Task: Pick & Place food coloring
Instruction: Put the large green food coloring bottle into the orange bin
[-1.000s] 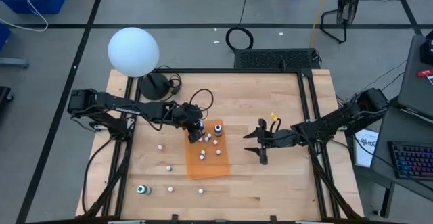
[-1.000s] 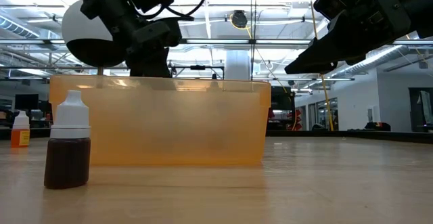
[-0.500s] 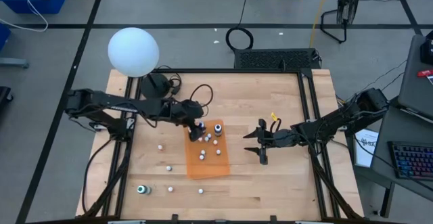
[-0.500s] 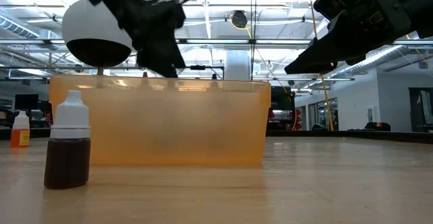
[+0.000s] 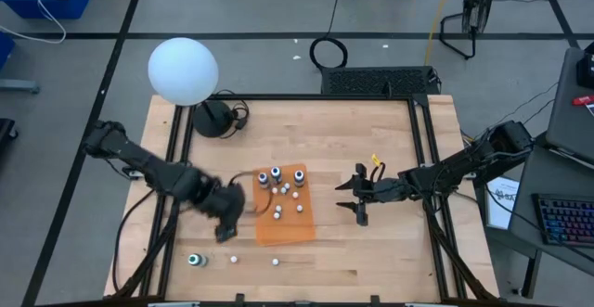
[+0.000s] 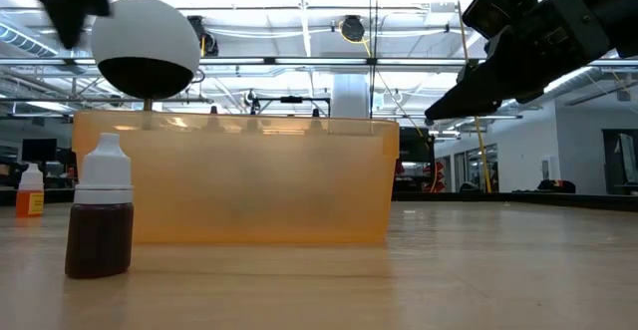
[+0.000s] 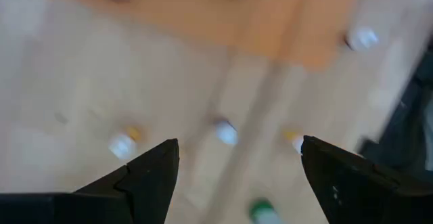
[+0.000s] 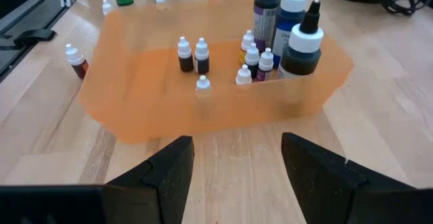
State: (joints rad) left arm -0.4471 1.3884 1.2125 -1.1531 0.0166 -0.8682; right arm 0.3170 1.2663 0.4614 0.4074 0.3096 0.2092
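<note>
From above, a pale wooden butcher-block table (image 5: 371,149) framed by black rails carries a translucent orange plastic tray (image 5: 286,228) near its middle, with small food coloring bottles (image 5: 278,213) standing inside it and three taller bottles lined along its far edge. More tiny white-capped bottles lie loose on the wood in front of the tray, and a green-topped bottle (image 5: 194,261) sits near the front left corner. A smooth white globe (image 5: 183,70) stands off the table's back left corner. The left gripper (image 5: 225,225) hangs high just left of the tray, its arm bent out from the left rail and blurred; the right gripper (image 5: 357,198) reaches in from the right, well apart from the tray, fingers spread. At table height, a squat bottle with a brown body and white cap (image 6: 100,215) stands upright in front of the orange tray's frosted wall (image 6: 249,185), with an orange-labelled bottle (image 6: 30,192) farther left. The left wrist view shows two dark fingers (image 7: 145,176) set wide apart and holding nothing, above blurred loose bottles on the wood. The right wrist view shows its fingers (image 8: 169,166) likewise apart and empty, facing the tray where small dark-bodied, white-capped bottles (image 8: 191,56) stand upright beside the taller ones.
</note>
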